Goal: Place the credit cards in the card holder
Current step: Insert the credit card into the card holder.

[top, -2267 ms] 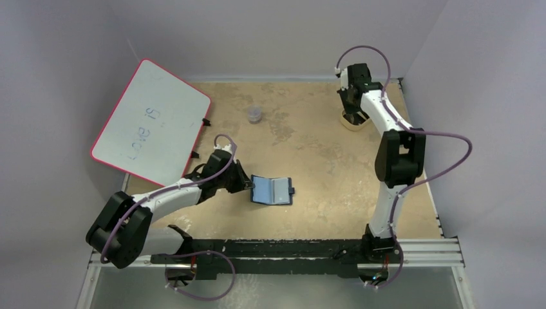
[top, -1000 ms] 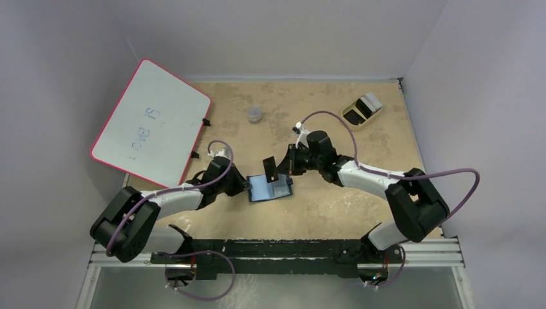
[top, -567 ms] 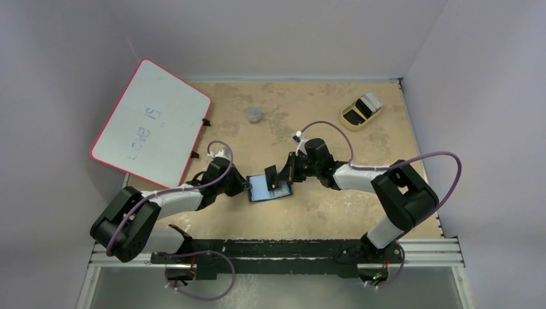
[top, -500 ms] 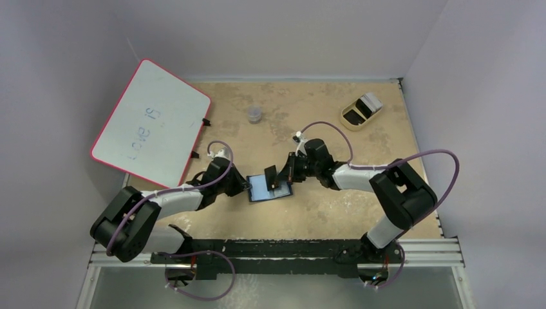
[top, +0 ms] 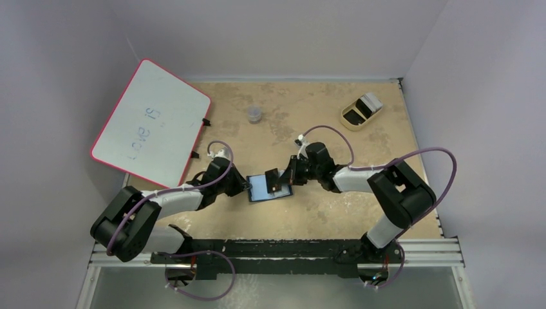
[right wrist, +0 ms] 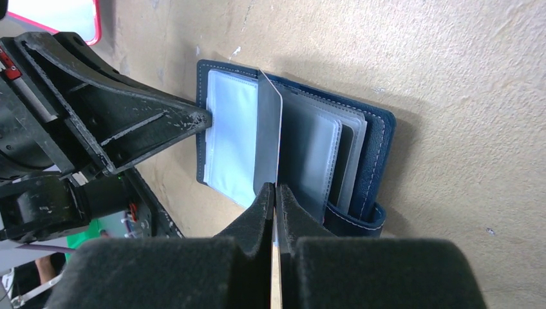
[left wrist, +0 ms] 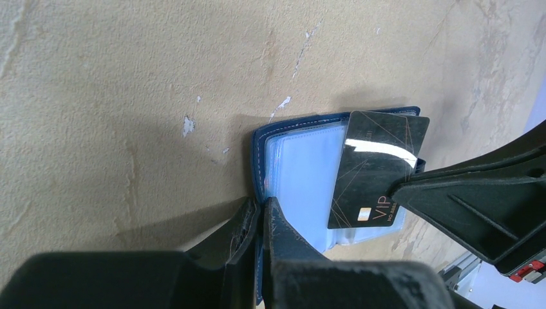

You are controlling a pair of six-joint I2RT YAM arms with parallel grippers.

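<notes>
Tan, mottled tabletop fills the overhead view, with a pink-edged whiteboard at the upper left, a small clear cup near the top centre and a tan tray at the upper right holding a pale card. This view shows those things and both arms reaching in from either side to meet at the card holder, which lies open at the centre of the frame. From above, the left gripper and the right gripper are too small to show how their jaws stand. The left wrist view shows more: the left gripper's jaws are pressed together on the holder's navy cover at its left edge, a sliver of blue showing between the fingers. It also shows the face of the credit card, dark and glossy with "VIP" printed on it, tilted over the right half of the pale blue pockets. The right wrist view shows that same card only edge-on, as a thin grey blade standing up from the clear pocket leaves. There the right gripper's jaws pinch the card's near edge, with no gap on either side of it. Whether the card's far edge has entered a pocket cannot be told from either wrist view.
</notes>
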